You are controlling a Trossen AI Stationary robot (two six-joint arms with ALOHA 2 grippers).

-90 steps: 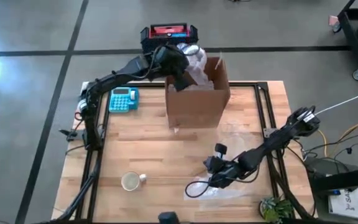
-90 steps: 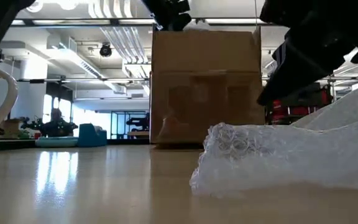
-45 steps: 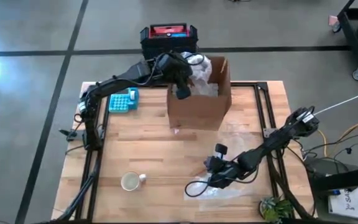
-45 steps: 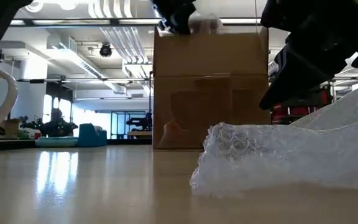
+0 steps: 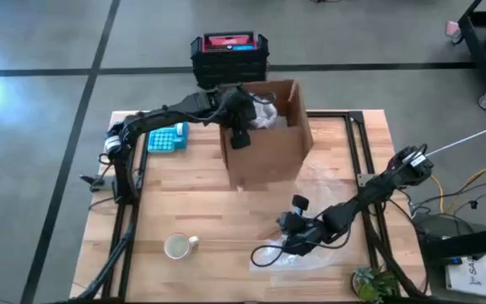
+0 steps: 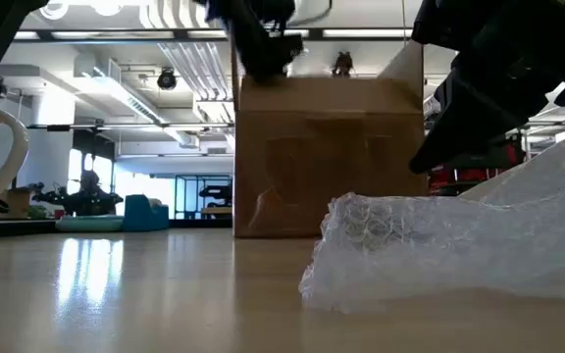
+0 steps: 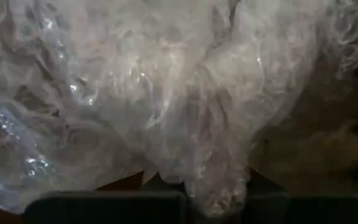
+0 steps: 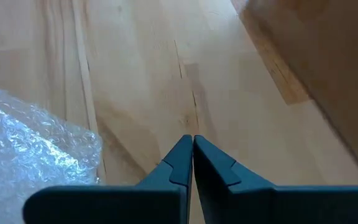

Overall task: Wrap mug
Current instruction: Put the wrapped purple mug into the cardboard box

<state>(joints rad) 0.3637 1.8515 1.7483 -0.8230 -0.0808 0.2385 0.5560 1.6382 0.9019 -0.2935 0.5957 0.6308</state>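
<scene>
A white mug (image 5: pixel 178 246) stands upright on the wooden table near its front left; its handle (image 6: pixel 3 162) shows in the low view. A brown cardboard box (image 5: pixel 264 139) stands at the far middle with crumpled bubble wrap (image 5: pixel 261 114) inside. My left gripper (image 5: pixel 241 133) reaches into the box from above and is shut on that wrap (image 7: pixel 166 93). A flat sheet of bubble wrap (image 5: pixel 298 255) lies at the front right. My right gripper (image 5: pixel 288 235) is shut, low over bare wood at the sheet's left edge (image 8: pixel 36 143), touching nothing that shows. My left gripper holds a bunched fold of the bubble wrap (image 7: pixel 216 180) between its two fingers, reaching down into the box. Several crumpled layers gather at the fingers. The rest of the wrap spreads out inside the box; the fingertips themselves are hidden by it.
A blue calculator (image 5: pixel 167 137) lies left of the box. A black and red crate (image 5: pixel 230 49) stands beyond the table's far edge. A small plant (image 5: pixel 369 283) sits at the front right corner. Bare wood lies between mug and sheet.
My left gripper has moved from the box's far rim toward the table's near edge and down into the box, staying on the bubble wrap. The box has shifted and turned a little, coming slightly toward the near left. My right gripper has kept still.
</scene>
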